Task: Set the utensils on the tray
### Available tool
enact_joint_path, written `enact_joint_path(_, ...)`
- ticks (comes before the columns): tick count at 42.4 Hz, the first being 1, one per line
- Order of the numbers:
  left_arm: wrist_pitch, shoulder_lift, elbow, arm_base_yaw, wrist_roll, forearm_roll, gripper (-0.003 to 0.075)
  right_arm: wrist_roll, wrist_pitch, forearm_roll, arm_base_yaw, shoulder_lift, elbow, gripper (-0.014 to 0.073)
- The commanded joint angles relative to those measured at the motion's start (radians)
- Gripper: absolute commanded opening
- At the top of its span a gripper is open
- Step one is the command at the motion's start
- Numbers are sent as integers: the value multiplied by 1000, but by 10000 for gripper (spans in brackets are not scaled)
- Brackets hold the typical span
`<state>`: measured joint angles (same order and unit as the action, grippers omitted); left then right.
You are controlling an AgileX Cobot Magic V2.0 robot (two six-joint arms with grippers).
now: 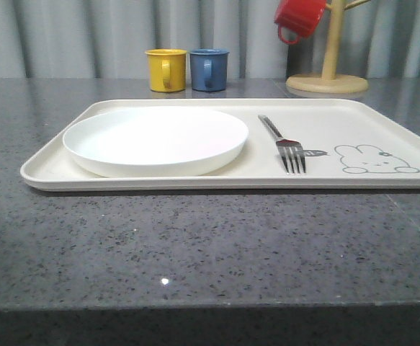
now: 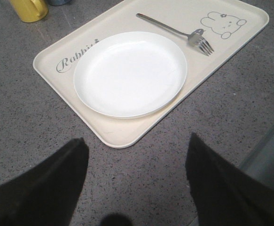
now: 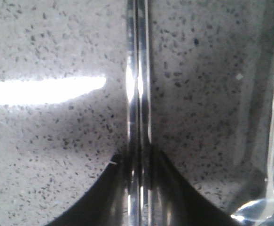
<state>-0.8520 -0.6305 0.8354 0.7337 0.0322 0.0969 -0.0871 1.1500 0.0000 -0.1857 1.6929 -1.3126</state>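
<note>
Large flat cream rectangular tray [image 1: 404, 122] with low rim and rabbit drawing on grey speckled stone counter [image 1: 195, 245], long side across the front view. Round shallow white plate [image 1: 155, 140] on the tray's left half, edge overlapping the "Rabbit" script in the left wrist view.

Shiny silver metal fork [image 1: 285, 143] flat on tray just right of plate, apart from it. Long axis front to back, handle toward the far rim and angled slightly left, tines toward the near rim, ending just beside the rabbit drawing.

Behind tray: yellow cup [image 1: 166, 69] and blue cup [image 1: 209, 69] side by side, close together; red cup [image 1: 300, 16] hung on wooden peg stand [image 1: 328, 72] further right.

Left gripper [image 2: 137, 181] above bare counter near a tray corner, dark fingers [image 2: 47, 188] spread wide, nothing between; fork and plate well clear of the jaws.

Right gripper [image 3: 139, 188] low over counter, dark fingers closed tight on pair of straight metal chopsticks [image 3: 139, 70]. Sticks parallel, pressed together, long axis running straight out from between the fingertips over the stone, far ends out of frame. Second shiny metal piece [image 3: 273, 141] at frame edge beside them, identity unclear. Bright light reflection on counter alongside.
</note>
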Motion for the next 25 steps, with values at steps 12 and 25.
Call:
enact_joint_path(12, 76, 1, 26, 6, -11, -2, 438, -13, -3, 8, -5, -36, -25, 90)
enact_joint_path(25, 76, 1, 26, 6, -11, -2, 438, -43, 49, 95, 43, -71, -78, 13)
